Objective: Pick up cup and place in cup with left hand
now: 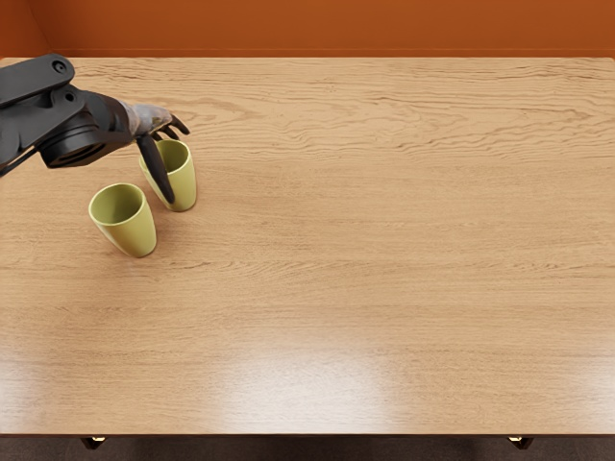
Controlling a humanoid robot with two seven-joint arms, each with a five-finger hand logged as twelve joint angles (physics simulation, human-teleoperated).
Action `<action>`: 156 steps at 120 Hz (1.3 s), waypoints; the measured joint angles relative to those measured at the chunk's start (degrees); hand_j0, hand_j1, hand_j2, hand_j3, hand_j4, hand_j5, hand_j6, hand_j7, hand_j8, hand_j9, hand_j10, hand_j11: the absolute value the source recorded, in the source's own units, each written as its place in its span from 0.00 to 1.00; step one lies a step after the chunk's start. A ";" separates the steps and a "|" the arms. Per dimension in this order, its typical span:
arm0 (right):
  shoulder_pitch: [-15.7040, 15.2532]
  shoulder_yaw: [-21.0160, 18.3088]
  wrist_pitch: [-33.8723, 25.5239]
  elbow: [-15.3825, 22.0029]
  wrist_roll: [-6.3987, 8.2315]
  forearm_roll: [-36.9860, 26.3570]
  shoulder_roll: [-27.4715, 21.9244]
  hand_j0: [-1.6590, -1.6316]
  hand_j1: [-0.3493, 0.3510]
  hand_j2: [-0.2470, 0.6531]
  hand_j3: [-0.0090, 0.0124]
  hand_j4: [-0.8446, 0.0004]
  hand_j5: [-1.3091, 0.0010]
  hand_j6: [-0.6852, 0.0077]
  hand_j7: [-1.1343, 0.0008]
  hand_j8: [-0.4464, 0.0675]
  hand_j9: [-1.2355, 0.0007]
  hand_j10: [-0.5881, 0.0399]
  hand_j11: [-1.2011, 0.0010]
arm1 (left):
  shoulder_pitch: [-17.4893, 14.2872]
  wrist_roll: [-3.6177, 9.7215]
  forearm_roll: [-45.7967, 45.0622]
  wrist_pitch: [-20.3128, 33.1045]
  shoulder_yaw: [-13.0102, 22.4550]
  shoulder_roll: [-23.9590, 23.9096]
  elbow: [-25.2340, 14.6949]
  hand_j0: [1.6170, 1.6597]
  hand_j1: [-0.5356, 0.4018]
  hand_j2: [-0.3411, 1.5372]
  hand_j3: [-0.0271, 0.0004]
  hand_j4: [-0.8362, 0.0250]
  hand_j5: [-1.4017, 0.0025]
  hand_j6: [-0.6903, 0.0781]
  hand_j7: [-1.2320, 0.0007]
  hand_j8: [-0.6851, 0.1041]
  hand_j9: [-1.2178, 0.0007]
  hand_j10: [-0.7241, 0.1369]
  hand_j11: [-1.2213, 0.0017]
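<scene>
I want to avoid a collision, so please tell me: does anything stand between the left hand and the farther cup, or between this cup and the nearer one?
Nothing visible stands in either path: the left hand is at the farther cup, and the nearer cup stands close beside it.

A simulated indoor room, exact kind unclear.
A broad wood-grained bench stands before an orange wall (a corner shows at the far left), with dark floor beyond its near edge and soft glare on the wood; whether home or lab, I can't tell.
</scene>
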 joint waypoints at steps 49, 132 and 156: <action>0.00 0.00 0.00 0.00 0.00 0.00 0.00 0.04 0.05 0.27 0.42 0.96 0.97 0.95 0.97 0.81 0.97 0.89 0.97 | 0.04 0.00 0.04 -0.32 0.48 0.00 0.42 0.96 0.57 0.21 0.99 0.62 0.72 0.52 0.69 0.51 0.68 0.49 0.68; 0.00 0.00 0.00 0.00 0.00 0.00 -0.02 0.04 0.05 0.27 0.42 0.96 0.97 0.95 0.97 0.81 0.97 0.89 0.97 | -0.31 0.02 -0.79 -1.82 0.42 -0.44 0.55 0.87 0.41 0.24 0.99 0.44 0.54 0.56 0.48 0.61 0.47 0.46 0.48; 0.00 0.00 0.00 0.00 0.00 0.00 -0.02 0.04 0.05 0.27 0.42 0.96 0.97 0.95 0.97 0.81 0.97 0.89 0.97 | -1.09 0.03 -2.06 -2.65 0.35 -0.66 0.26 0.83 0.41 0.25 0.99 0.45 0.50 0.57 0.44 0.62 0.44 0.42 0.44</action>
